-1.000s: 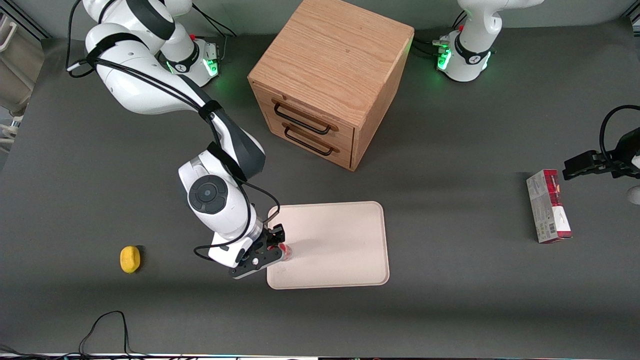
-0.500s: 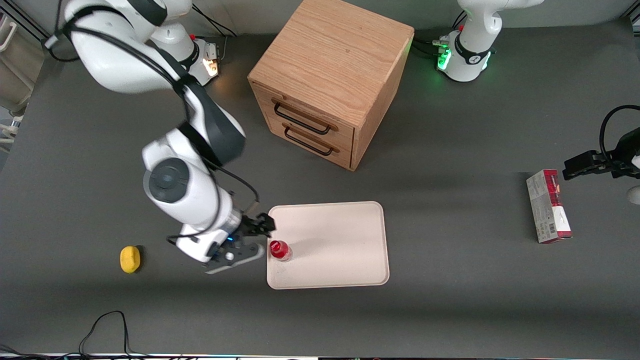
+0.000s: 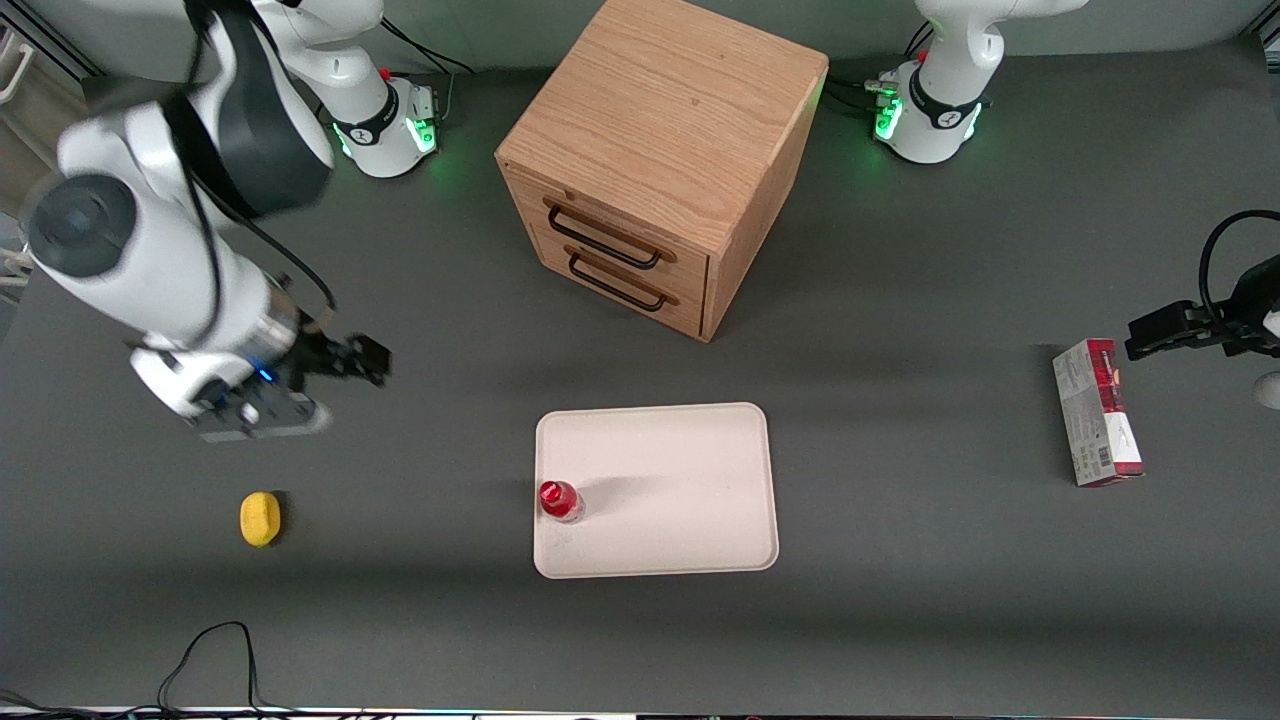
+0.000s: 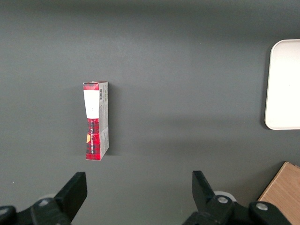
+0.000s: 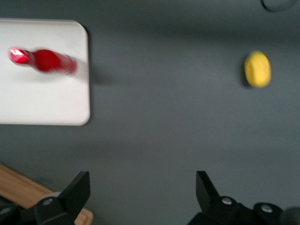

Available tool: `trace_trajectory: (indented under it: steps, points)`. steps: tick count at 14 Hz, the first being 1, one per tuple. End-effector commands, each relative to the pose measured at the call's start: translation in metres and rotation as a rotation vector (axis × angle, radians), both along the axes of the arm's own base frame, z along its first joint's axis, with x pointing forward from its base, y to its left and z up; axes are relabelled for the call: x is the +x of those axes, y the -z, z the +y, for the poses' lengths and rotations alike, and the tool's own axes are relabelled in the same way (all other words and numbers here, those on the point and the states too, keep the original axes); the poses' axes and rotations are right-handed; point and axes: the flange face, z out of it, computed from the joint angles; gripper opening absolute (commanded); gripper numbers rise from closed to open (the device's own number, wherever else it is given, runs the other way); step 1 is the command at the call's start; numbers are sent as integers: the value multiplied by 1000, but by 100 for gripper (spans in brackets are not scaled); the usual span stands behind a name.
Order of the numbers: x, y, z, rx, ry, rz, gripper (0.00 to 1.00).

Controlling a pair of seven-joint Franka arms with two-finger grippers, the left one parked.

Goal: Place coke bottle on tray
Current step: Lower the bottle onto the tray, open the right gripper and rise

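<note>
The small red coke bottle (image 3: 558,500) stands upright on the cream-white tray (image 3: 680,480), close to the tray edge toward the working arm's end. It also shows in the right wrist view (image 5: 44,60) on the tray (image 5: 42,98). My gripper (image 3: 340,375) is open and empty, raised above the bare table well away from the tray, toward the working arm's end. In the right wrist view the gripper (image 5: 140,192) holds nothing between its spread fingers.
A wooden two-drawer cabinet (image 3: 660,160) stands farther from the front camera than the tray. A yellow lemon-like object (image 3: 260,518) lies toward the working arm's end, also in the right wrist view (image 5: 257,69). A red-and-grey carton (image 3: 1097,412) lies toward the parked arm's end.
My gripper let go of the bottle, which stays upright on the tray. The gripper opened, rose and swung away toward the working arm's end of the table.
</note>
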Motion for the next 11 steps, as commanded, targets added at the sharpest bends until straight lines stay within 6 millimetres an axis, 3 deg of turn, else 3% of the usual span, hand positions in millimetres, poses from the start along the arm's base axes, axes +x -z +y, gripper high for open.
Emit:
trace_trajectory:
  steps: [1, 4, 6, 11]
  points:
    - [-60, -15, -51, 36, 3, 3, 100]
    - [-84, -40, -77, 43, 13, -11, 100]
    - [-89, -47, -92, 47, 37, 2, 100]
    - [-80, -57, -95, 63, 42, -17, 100]
